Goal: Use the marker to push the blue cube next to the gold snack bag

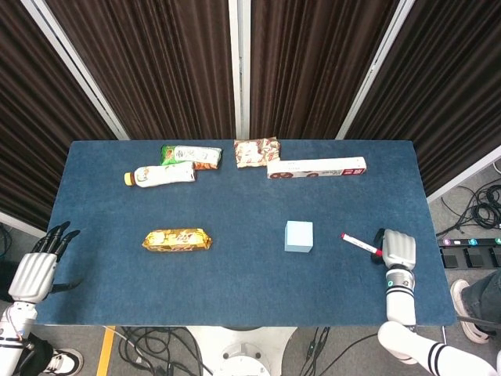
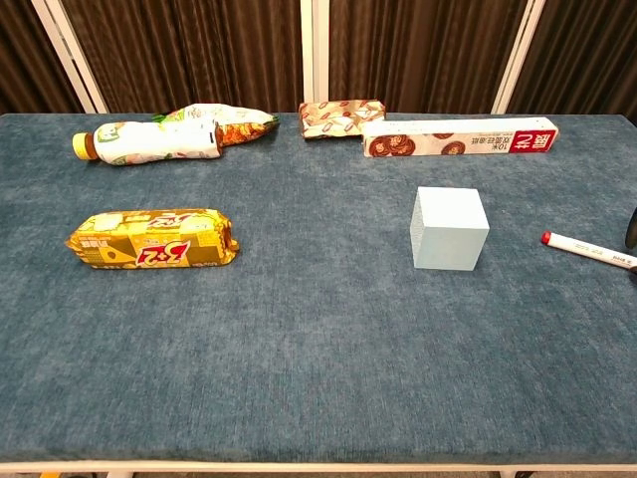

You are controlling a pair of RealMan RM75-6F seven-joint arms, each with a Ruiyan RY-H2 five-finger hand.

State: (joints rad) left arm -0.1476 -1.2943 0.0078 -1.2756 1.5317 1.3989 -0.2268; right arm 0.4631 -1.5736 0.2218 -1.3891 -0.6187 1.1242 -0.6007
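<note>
The left hand (image 1: 35, 270) idles open at lower left, off the table (image 1: 235, 290). Gold snack bag (image 1: 177, 240) lies left of centre; blue cube (image 1: 298, 236) right of centre; marker (image 1: 360, 244) to the right of it, ready for a leftward push. The right hand (image 1: 397, 249) rests at its far end; grip unclear.

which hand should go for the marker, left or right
Right. The right hand sits at the marker, its fingers at the pen's near end. The left hand is off the table's far left edge, with the gold snack bag and blue cube between.
</note>
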